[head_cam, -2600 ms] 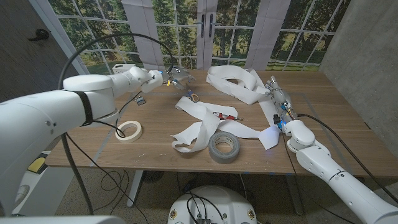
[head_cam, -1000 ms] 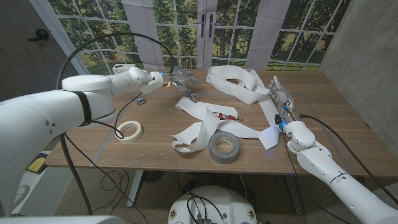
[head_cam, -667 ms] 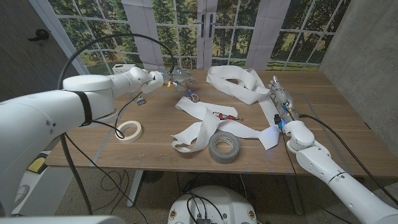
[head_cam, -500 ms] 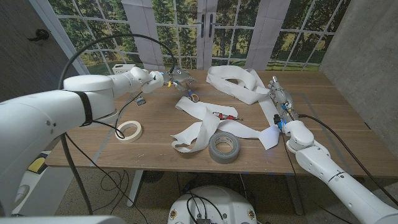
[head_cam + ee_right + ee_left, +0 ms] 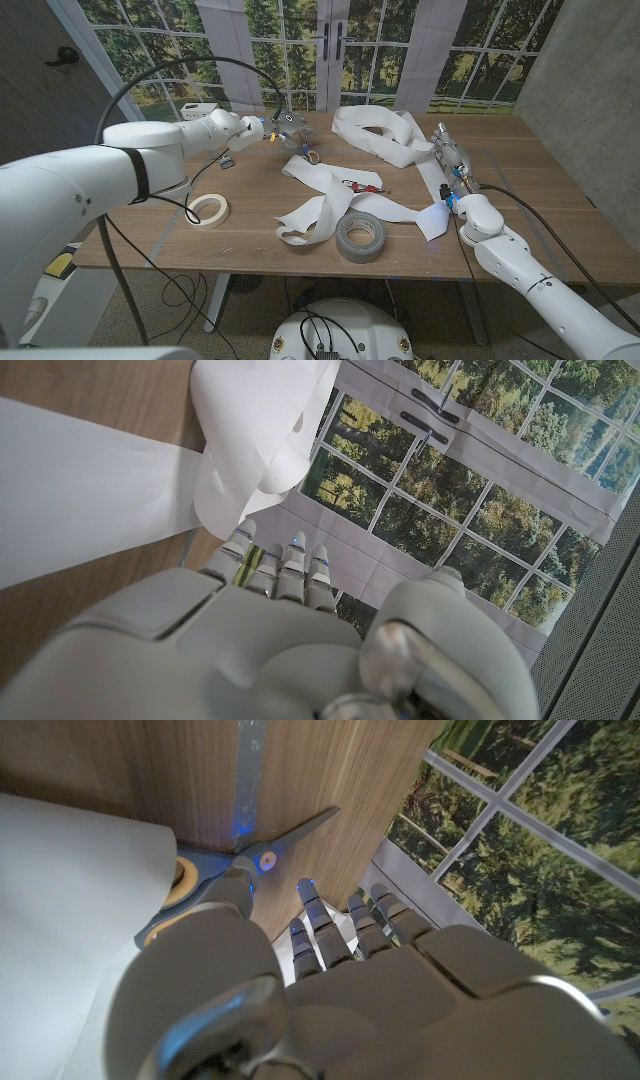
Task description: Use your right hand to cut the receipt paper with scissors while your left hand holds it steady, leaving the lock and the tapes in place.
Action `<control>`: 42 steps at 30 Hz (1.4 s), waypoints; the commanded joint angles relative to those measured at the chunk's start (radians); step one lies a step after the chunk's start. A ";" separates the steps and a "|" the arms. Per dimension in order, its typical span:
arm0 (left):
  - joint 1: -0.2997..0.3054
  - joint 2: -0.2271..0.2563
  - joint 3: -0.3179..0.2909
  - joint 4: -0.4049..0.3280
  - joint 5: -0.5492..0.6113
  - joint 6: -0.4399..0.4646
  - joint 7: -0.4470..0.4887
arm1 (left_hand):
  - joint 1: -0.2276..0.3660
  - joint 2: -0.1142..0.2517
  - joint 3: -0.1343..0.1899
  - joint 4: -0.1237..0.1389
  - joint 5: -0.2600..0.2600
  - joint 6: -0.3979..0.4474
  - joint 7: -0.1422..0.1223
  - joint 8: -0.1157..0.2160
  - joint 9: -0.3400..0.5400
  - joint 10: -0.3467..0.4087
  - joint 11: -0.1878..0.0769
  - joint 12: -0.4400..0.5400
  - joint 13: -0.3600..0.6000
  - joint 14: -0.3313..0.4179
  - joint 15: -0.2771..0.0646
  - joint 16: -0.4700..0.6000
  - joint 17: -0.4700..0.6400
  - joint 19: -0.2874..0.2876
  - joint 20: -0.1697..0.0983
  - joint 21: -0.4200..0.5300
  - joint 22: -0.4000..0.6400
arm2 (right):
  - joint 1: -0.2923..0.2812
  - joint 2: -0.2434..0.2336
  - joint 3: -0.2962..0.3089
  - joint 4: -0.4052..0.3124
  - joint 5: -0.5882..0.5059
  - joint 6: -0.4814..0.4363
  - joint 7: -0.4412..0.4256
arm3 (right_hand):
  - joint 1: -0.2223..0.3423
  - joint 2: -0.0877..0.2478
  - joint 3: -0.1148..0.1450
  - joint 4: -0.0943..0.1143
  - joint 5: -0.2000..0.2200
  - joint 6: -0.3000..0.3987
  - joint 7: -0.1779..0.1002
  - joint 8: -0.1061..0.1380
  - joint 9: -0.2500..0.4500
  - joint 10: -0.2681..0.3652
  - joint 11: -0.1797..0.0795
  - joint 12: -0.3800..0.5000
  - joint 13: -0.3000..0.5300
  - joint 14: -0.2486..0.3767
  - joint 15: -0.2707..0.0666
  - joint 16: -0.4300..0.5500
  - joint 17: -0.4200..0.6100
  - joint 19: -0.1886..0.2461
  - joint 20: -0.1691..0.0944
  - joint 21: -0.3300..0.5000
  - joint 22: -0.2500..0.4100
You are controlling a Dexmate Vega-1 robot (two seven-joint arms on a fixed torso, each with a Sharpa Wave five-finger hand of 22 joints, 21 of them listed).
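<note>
The white receipt paper [image 5: 325,200] winds across the middle of the table and piles up at the back [image 5: 385,130]. Scissors [image 5: 305,152] with blue and yellow handles lie at the strip's far left end. My left hand [image 5: 280,124] hovers just behind them, fingers stretched out and holding nothing. In the left wrist view its thumb sits close over the scissors [image 5: 245,860], beside the paper [image 5: 70,900]. My right hand [image 5: 452,165] stands at the strip's right end, fingers extended, nothing in it; the right wrist view shows the paper [image 5: 90,500] ahead of the fingers [image 5: 290,575].
A masking tape roll [image 5: 209,208] lies at the left front and a grey duct tape roll [image 5: 360,237] at the front middle. A small dark lock [image 5: 226,160] sits left of the scissors. A small red item [image 5: 362,186] rests on the strip.
My left hand has edged slightly to the right, closer above the scissors. The right hand, paper, tapes and lock are where they were.
</note>
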 commanded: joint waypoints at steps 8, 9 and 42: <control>0.007 0.001 0.002 0.000 0.024 -0.016 0.013 | 0.014 0.000 0.000 -0.004 -0.001 0.004 -0.003 0.002 0.003 0.008 0.001 0.003 0.005 0.009 -0.172 -0.001 0.000 0.009 -0.057 0.004 0.002 | -0.005 0.000 0.001 -0.005 0.001 -0.003 -0.004 | 0.003 0.013 0.006 0.004 -0.006 0.006 0.000 -0.003 0.003 0.003 -0.007 -0.005 0.004 0.001 -0.020 -0.002 0.002 -0.003 0.006 0.003 0.003; 0.007 0.001 0.002 0.000 0.025 -0.016 0.013 | 0.014 0.000 0.000 -0.005 -0.001 0.004 -0.003 0.002 0.003 0.008 0.001 0.003 0.005 0.009 -0.172 -0.001 0.000 0.009 -0.057 0.004 0.002 | -0.004 0.001 0.002 -0.005 0.004 -0.005 -0.004 | 0.003 0.012 0.006 0.003 -0.006 0.006 0.000 -0.003 0.003 0.003 -0.007 -0.005 0.004 0.001 -0.019 -0.002 0.001 -0.003 0.006 0.003 0.003; 0.014 -0.009 0.004 0.000 0.023 0.018 -0.021 | 0.024 0.008 -0.001 -0.004 -0.001 0.008 -0.003 0.002 0.003 0.010 0.001 0.003 0.007 0.009 -0.175 -0.002 0.001 0.010 -0.063 0.003 0.002 | 0.004 0.008 -0.004 0.011 0.009 -0.004 0.000 | 0.007 0.021 0.016 0.001 -0.008 0.006 -0.002 -0.004 0.003 0.001 -0.007 -0.006 0.004 0.000 -0.021 -0.001 0.002 -0.005 0.019 0.003 0.003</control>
